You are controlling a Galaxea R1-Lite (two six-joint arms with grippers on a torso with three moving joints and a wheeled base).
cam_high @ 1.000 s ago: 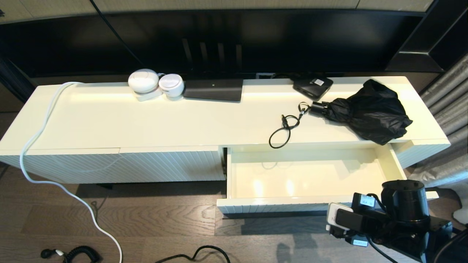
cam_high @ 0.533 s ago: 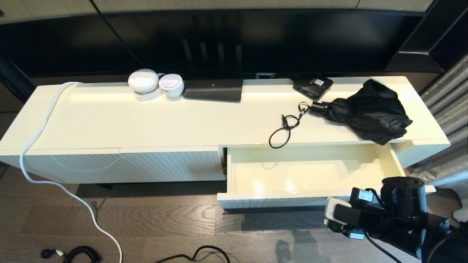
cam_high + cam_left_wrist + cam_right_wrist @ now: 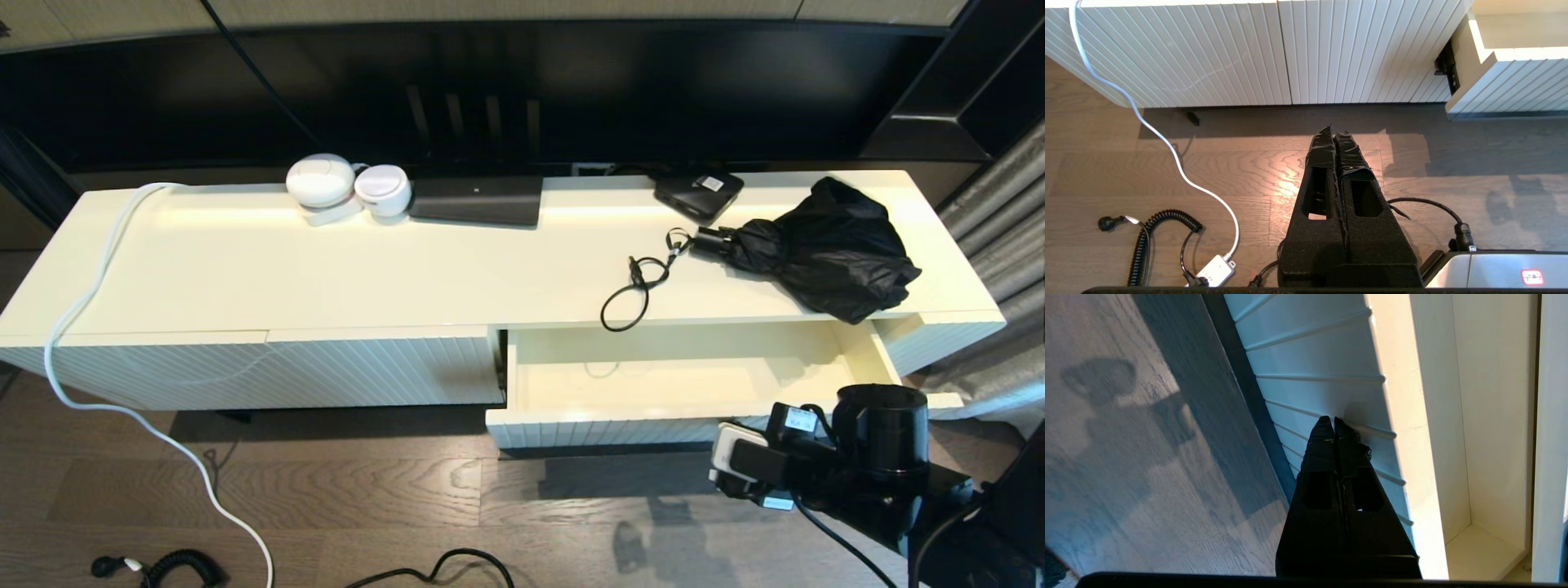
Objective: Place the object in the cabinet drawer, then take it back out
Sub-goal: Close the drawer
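Observation:
The cabinet drawer [image 3: 604, 429] stands partly open at the right of the cream cabinet, with nothing lying inside. In the right wrist view my right gripper [image 3: 1333, 418] is shut, its tips pressed against the drawer's ribbed front [image 3: 1314, 363]. Seen from the head, the right arm [image 3: 865, 465] sits low in front of the drawer's right end. The object, a folded black umbrella [image 3: 824, 249], lies on the cabinet top behind the drawer. My left gripper [image 3: 1334, 130] is shut and empty, hanging over the wooden floor before the ribbed panel [image 3: 1249, 53] left of the drawer [image 3: 1515, 85].
A looped black cord [image 3: 633, 290] lies on the cabinet top beside the umbrella. Two white round devices [image 3: 322, 181], a black box [image 3: 476, 200] and a smaller black box [image 3: 698, 192] line the back edge. A white cable [image 3: 82, 327] trails to the floor, and grey curtains [image 3: 996, 245] hang right.
The drawer has slid inward toward the cabinet, showing less of its interior. My right arm has moved forward with it, staying shut against the front.

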